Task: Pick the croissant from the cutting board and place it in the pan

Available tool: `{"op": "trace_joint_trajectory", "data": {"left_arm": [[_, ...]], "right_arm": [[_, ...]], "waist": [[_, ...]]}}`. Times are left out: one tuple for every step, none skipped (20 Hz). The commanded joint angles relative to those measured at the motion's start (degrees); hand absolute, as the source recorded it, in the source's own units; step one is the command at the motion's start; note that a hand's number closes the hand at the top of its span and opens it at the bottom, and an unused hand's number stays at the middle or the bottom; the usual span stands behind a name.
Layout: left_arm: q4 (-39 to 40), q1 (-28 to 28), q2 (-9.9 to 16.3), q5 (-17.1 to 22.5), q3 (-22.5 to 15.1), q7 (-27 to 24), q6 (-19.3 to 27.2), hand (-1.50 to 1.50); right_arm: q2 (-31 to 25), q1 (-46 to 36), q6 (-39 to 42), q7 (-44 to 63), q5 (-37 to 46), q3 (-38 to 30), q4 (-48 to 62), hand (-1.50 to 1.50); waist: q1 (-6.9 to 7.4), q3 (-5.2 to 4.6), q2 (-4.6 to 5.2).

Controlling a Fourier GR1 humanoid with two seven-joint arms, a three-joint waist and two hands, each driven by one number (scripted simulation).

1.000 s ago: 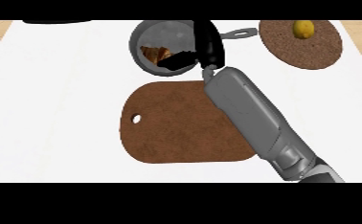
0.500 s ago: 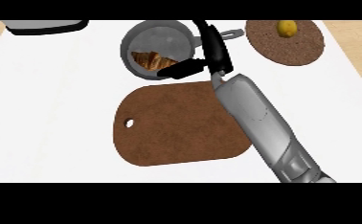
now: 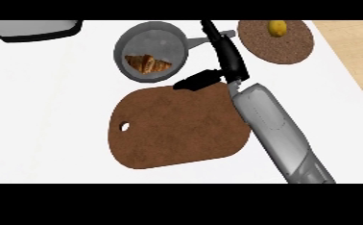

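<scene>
**Inside the pan, croissant down, hand backing off**

Inside the pan (image 3: pixel 152 51) lies the croissant (image 3: pixel 147 64), on the grey floor toward the near rim, touching nothing else. By its look I judge it light, soft and flaky: it would crush or shed crumbs under a hard pinch, and its curved, tapering ends give little to hold. The thick middle is the place to take it, fingers on one long side and thumb on the other, coming from above. Its crust seems dry, not slippery.

Just beside the pan's near right rim hangs the right hand (image 3: pixel 228 60), over the pan's handle and the far edge of the board (image 3: pixel 177 125). Its fingers reach straight up the view and its thumb (image 3: pixel 199 80) sticks out leftward over the board's far edge; they are released and hold nothing. The grey forearm runs down to the lower right. The left hand does not show.

The board is bare, its hole at the left. A brown plate (image 3: pixel 276 43) at the upper right carries a small yellow thing (image 3: pixel 277 27). A grey tray corner (image 3: pixel 39 29) sits at the upper left.

Half a second ago the hand stood closer over the pan's right rim; now it has drawn a little toward the board. A second ago the hand covered the croissant in the pan; now the croissant lies plain. The task looks done
</scene>
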Motion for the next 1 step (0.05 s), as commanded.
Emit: {"op": "trace_joint_trajectory", "data": {"left_arm": [[-8.8,-16.1,-1.3,0.9,8.6,-3.6,0.7,0.00]], "right_arm": [[-1.3,2.5,1.9,-1.0,0.1,1.0,-1.3,-1.50]], "waist": [[-1.81,-0.09,-0.46]]}}
